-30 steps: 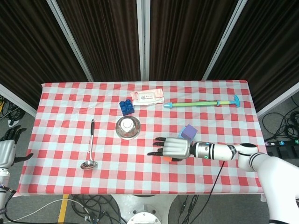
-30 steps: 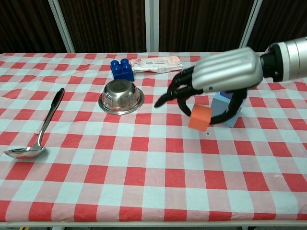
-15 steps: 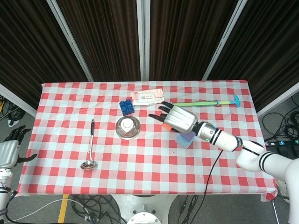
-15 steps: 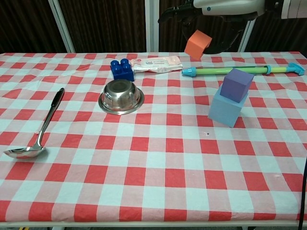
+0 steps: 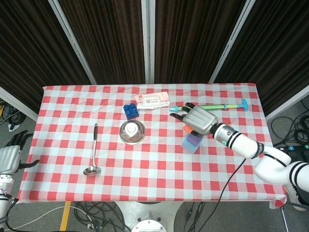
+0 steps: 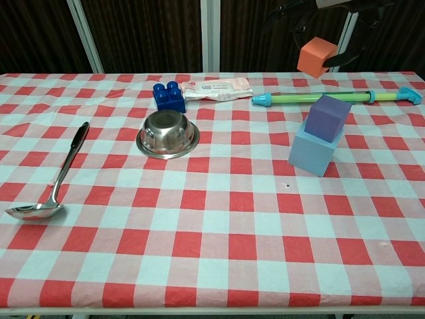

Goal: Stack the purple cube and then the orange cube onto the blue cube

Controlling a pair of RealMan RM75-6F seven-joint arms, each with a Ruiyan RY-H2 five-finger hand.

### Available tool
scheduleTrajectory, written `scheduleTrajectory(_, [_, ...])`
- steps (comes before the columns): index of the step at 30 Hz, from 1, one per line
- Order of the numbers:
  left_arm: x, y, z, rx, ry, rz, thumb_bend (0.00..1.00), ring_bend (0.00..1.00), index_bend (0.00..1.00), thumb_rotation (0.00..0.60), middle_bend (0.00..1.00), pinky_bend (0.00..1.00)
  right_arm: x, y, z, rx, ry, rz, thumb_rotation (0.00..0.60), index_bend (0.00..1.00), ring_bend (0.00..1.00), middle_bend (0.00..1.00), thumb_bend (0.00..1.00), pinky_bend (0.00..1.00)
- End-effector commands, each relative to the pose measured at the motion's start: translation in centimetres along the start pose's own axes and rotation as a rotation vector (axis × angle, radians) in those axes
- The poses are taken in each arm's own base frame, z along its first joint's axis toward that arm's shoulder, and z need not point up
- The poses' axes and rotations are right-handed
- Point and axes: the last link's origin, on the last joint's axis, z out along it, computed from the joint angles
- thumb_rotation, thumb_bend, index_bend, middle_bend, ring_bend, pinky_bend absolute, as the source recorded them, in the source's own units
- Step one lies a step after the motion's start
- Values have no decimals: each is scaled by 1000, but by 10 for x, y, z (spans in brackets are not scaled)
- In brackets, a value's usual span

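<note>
Our right robot hand [image 5: 199, 120] grips the orange cube [image 6: 313, 57] in the air above the purple cube [image 6: 329, 117], which sits skewed on the blue cube [image 6: 312, 153]. Our left robot hand [image 5: 10, 155] hangs empty, fingers apart, off the worktop [image 6: 219, 226]. Released off-centre, the orange cube could tip the purple one and topple the stack.

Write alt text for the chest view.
The right hand, mostly cut off at the top edge, holds the orange cube in the air above the purple cube, which sits on the blue cube. A steel bowl and ladle lie to the left.
</note>
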Motion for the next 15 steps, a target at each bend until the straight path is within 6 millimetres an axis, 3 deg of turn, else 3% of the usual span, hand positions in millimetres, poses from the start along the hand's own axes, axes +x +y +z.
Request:
scheduleTrajectory(1, [0,0,0,2,0,3,86,119,239,600,205,265,-10,4,-5,9,-3,20,600,51,147,480,252,126])
scheduleTrajectory(15, [-5,-5,2,23,-10,26,85,119,239,600,206,265,-28,30,-9,42,-16,53,600,52,148,480,251,127])
